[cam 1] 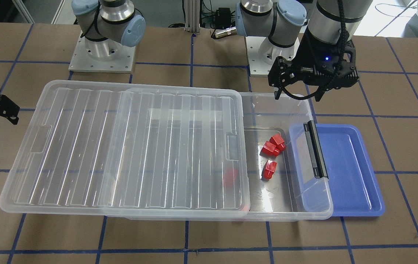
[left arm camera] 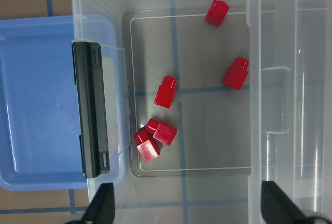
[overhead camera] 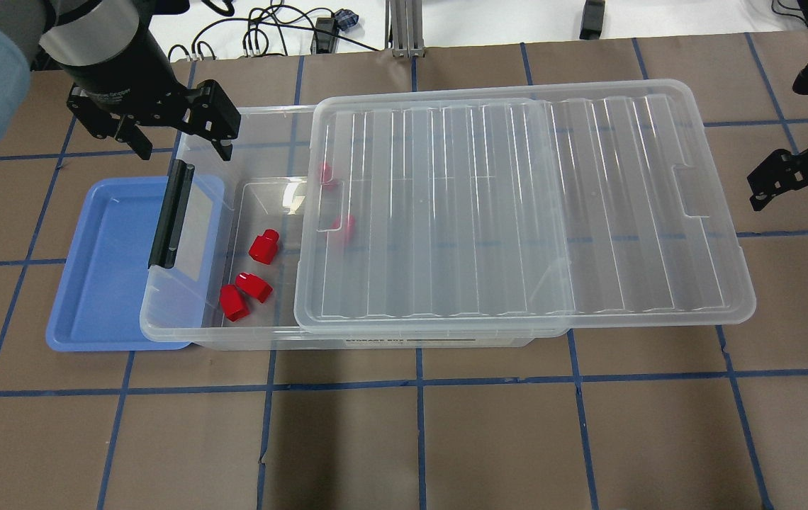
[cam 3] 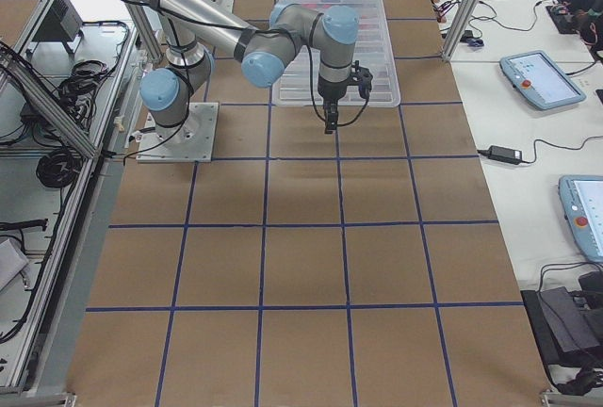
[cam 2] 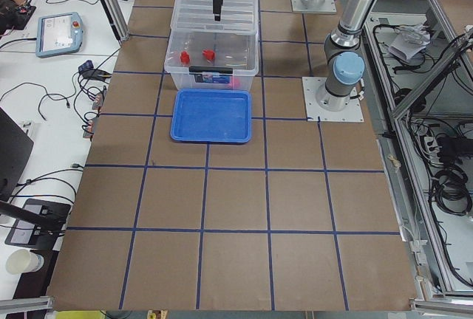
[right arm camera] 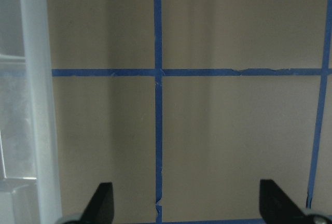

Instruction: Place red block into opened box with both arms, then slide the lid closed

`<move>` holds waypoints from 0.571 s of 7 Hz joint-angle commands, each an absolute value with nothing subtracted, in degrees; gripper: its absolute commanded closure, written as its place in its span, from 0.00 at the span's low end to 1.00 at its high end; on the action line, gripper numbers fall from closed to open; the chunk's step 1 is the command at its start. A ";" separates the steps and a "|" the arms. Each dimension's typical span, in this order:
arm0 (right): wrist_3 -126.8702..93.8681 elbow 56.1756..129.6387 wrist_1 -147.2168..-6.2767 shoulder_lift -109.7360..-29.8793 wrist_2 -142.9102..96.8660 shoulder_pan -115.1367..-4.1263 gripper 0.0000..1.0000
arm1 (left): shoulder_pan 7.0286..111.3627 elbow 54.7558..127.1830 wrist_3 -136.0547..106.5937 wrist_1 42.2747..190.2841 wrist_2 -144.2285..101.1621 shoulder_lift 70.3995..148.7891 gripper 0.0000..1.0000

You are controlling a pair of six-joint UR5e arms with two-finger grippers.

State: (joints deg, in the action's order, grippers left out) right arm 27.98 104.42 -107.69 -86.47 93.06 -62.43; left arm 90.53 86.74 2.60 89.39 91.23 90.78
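The placing looks done. Five red blocks [left arm camera: 165, 91] lie on the floor of the box [overhead camera: 376, 341]: three in the uncovered left end and two just under the lid's left edge. The blue tray [overhead camera: 99, 283] beside the box's left end holds none. What remains, by my reading, is sliding the lid shut.

The lid [overhead camera: 517, 212] covers the right part of the box and overhangs well past its right end. It has to travel left, toward the black bar [overhead camera: 171, 212].

The left gripper [overhead camera: 184, 152] hangs above the open left end near the far rim. Its fingers are spread and it holds nothing. The right gripper [right arm camera: 187, 208] is off the lid's right end, over bare table [overhead camera: 418, 439], also spread wide and empty.

To do this well, the right gripper probably wants to come down behind the lid's right short edge, near the middle where the tab notch is. From there it should push straight along the box's length. A push off centre would likely skew the lid and jam it against the rims.

The left gripper hangs well above the lid's path, but it should move to brace the box at the black bar. Otherwise the light box may skid left onto the tray rather than let the lid slide. A slow, level push seems safest.
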 commanded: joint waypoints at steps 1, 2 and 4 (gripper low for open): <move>27.60 105.82 -108.11 -86.48 92.90 -62.84 0.00 | 90.53 86.84 2.64 89.21 91.14 90.35 0.00; 27.51 105.99 -108.11 -86.22 92.90 -63.10 0.00 | 90.53 86.75 2.64 89.21 91.23 89.92 0.00; 26.38 106.00 -108.19 -85.43 92.73 -65.64 0.00 | 90.53 86.84 2.98 89.38 91.40 89.74 0.00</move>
